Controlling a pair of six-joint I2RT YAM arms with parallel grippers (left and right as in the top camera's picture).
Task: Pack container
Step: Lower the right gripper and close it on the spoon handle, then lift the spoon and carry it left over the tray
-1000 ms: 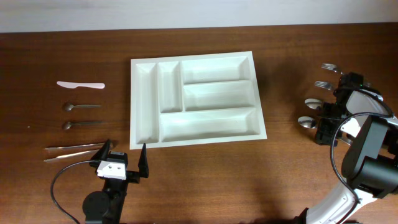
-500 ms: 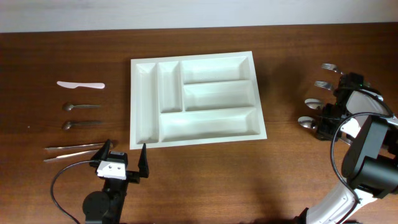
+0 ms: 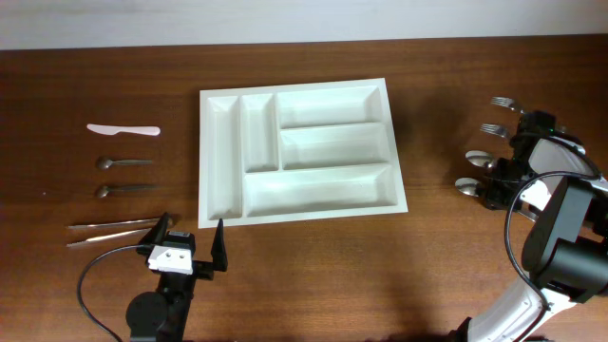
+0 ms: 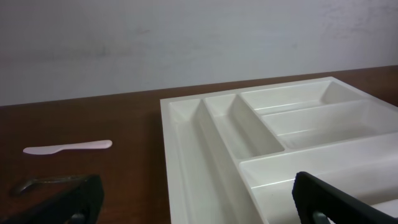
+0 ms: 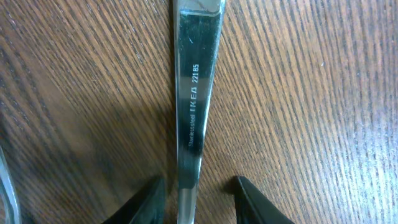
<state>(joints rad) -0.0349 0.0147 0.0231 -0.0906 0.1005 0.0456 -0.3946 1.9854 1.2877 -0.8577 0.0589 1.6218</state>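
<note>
Five loose utensils lie in a column at the worktop's left: a white plastic knife [image 3: 123, 129], small steel spoons [image 3: 123, 163] and two long thin steel pieces [image 3: 114, 229] I cannot identify. The left claw [image 3: 190, 237] sits beside them, fingers apart and empty; I judge it parked. The white rectangular plastic cutlery tray [image 3: 323, 190] lies flat mid-worktop with all five compartments bare. Right of it are steel forks [image 3: 496, 129] and larger steel spoons [image 3: 478, 159]. The right claw [image 5: 199, 196] is low, its fingers apart astride a flat steel handle [image 5: 194, 93], so placed that closing would pinch its edges.
</note>
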